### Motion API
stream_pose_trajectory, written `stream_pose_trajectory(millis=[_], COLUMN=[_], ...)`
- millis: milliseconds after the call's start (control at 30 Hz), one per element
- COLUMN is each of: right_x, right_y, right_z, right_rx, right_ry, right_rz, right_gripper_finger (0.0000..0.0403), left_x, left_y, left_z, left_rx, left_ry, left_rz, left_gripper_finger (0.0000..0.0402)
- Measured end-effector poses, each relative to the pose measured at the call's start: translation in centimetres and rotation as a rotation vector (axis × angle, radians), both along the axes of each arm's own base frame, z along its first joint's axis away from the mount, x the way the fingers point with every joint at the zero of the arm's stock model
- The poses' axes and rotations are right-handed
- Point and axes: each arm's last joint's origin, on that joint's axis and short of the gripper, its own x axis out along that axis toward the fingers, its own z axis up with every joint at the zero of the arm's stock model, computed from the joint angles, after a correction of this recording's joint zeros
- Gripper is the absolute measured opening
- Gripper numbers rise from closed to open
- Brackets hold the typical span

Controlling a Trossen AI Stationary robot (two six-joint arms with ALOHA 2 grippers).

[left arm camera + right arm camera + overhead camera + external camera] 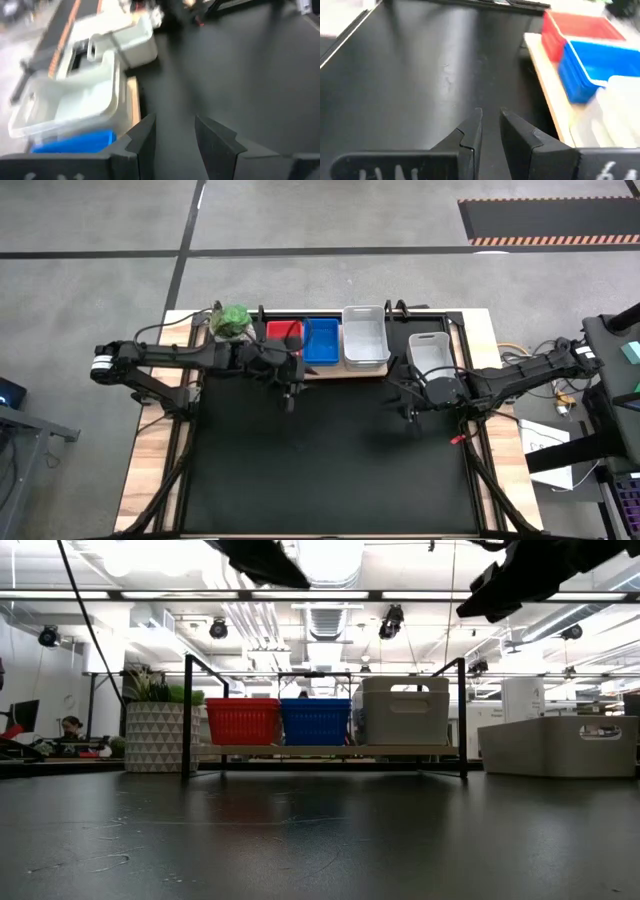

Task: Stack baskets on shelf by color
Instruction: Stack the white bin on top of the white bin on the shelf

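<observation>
While no writing reads clearly, left gripper (pixel 291 392) jaws spread – empty, right gripper (pixel 411 418) jaws narrowly parted – empty.

Shelf (pixel 335 371) sits along the desk's (pixel 330 470) far edge, centred. On it, left to right and touching: basket one (pixel 283 335), basket two (pixel 321 343), then a larger basket (pixel 365 337). A fourth basket (pixel 430 352) sits on the desk just right of the shelf, off the board. Plant pot (pixel 231 322) at the shelf's left end. Left claw (pixel 290 392) hangs above the desk just in front of basket one, empty. Right claw (pixel 412 416) hangs in front of the fourth basket, also clear of the desk.
</observation>
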Motion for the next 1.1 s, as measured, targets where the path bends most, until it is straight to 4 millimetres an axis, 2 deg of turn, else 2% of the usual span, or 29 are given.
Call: stream_pose_trajectory(millis=[167,400,633,700,800,967,1100], right_x=[-0.6,-3.3,-6.5,-6.6,-6.2,-5.4,-4.2], right_y=[-0.6,-1.9,-2.2,-2.2,-2.1,-1.9,-1.8], right_z=[0.8,2.3,2.1,2.0,2.0,1.3,-0.1], right_rx=[0.136,0.416,0.502,0.501,0.464,0.245,0.067], right_ry=[0.073,0.345,0.661,0.678,0.696,0.796,0.908], right_rz=[-0.271,-0.717,-0.941,-0.937,-0.830,-0.589,-0.461], right_gripper_finger=[0.0059,0.0059,0.0066,0.0078,0.0101,0.0135,0.0140], left_x=[0.3,0.8,1.1,1.1,1.1,0.9,0.6], left_y=[-0.9,-1.0,-0.8,-0.8,-0.8,-0.8,-0.8], left_z=[0.3,0.4,-0.6,-0.9,-1.2,-1.0,-0.7], left_rx=[0.077,0.230,0.293,0.295,0.295,0.296,0.304], left_ry=[-0.060,-0.155,-0.268,-0.285,-0.289,-0.293,-0.305], left_rz=[-0.073,-0.143,-0.139,-0.136,-0.135,-0.134,-0.134], left_gripper_finger=[0.0120,0.0120,0.0120,0.0120,0.0120,0.0120,0.0120])
